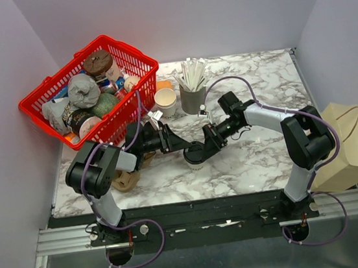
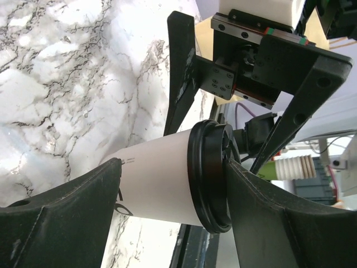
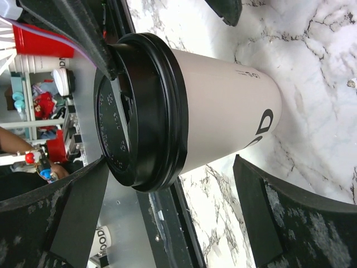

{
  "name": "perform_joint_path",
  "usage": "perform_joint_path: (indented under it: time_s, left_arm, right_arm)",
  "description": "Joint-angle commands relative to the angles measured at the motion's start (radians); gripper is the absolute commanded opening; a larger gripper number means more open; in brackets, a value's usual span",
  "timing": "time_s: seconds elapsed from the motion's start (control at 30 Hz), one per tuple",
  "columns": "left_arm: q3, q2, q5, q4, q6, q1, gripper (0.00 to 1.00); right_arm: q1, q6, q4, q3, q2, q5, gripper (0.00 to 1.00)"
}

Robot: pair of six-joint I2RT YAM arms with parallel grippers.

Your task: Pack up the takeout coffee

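Near the middle of the marble table [image 1: 260, 160] stands the coffee cup [image 1: 196, 155] with its black lid [image 3: 139, 106]. Around it the left gripper [image 2: 173, 167] is spread, one finger [image 2: 268, 223] against the lid; the other seems just apart from the wall. One finger over the lid, the other by the wall, the right gripper [image 3: 170, 164] stands wide, not touching the cup
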Motion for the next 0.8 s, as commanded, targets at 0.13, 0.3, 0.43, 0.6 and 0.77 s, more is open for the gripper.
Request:
perform_joint_path:
  time_s: [0.13, 0.3, 0.43, 0.6, 0.77]
  left_arm:
    - [-0.047, 0.107, -0.09, 0.066, 0.024, 0.017, 0.81]
    - [-0.022, 0.136, -0.055, 0.117, 0.032, 0.014, 0.8]
    - [0.019, 0.088, -0.018, 0.168, -0.021, 0.013, 0.8]
    - [0.086, 0.006, -0.015, 0.031, 0.042, 0.008, 0.83]
    - [0.154, -0.058, -0.035, -0.242, 0.224, 0.008, 0.84]
  right_arm:
    - [0.0, -0.035, 0.008, 0.003, 0.058, 0.095, 1.0]
    - [0.0, -0.031, 0.014, 0.012, 0.075, 0.09, 1.0]
    - [-0.006, -0.035, 0.013, 0.039, 0.04, 0.072, 1.0]
    - [-0.018, -0.078, -0.03, 0.09, -0.019, 0.075, 1.0]
    - [-0.029, -0.153, -0.09, 0.14, -0.052, 0.142, 1.0]
